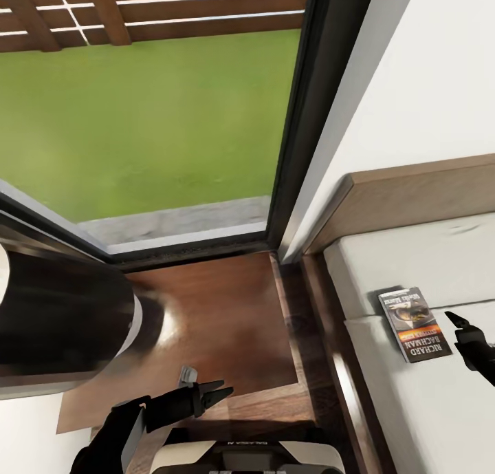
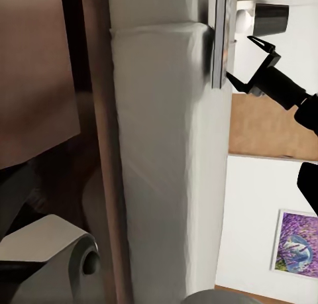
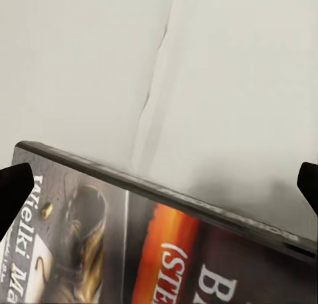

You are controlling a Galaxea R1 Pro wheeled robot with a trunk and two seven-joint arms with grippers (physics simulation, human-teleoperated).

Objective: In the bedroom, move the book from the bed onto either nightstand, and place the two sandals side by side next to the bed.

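- The book (image 1: 414,323) is lying flat on the pale mattress of the bed (image 1: 412,405), at about 4 o'clock in the head view, near the mattress's left edge and just short of the headboard (image 1: 412,199)
- Its cover is facing up, showing an orange band and the white lettering "RICHARD BACHMAN"
- The right gripper (image 1: 459,326) is hovering just beside the book at 3 o'clock of it, one dark fingertip pointing toward the cover; it is not gripping anything
- In the right wrist view the book (image 3: 152,238) is sitting between the two dark fingertips (image 3: 13,185), which are standing wide apart at the frame's edges, so the jaws are released
- In the left wrist view the book (image 2: 218,39) is showing edge-on on the mattress (image 2: 165,171), with the right gripper (image 2: 255,59) spread open close to it
- The left gripper (image 1: 210,395) is hanging low at about 7 o'clock in the head view, over the wood-plank floor (image 1: 220,322), fingers parted and empty
- A black-framed window (image 1: 302,116) is filling the 11 o'clock area, with grass (image 1: 137,116) and a slatted fence (image 1: 172,9) beyond
- A framed purple picture (image 2: 297,241) is hanging on the white wall in the left wrist view
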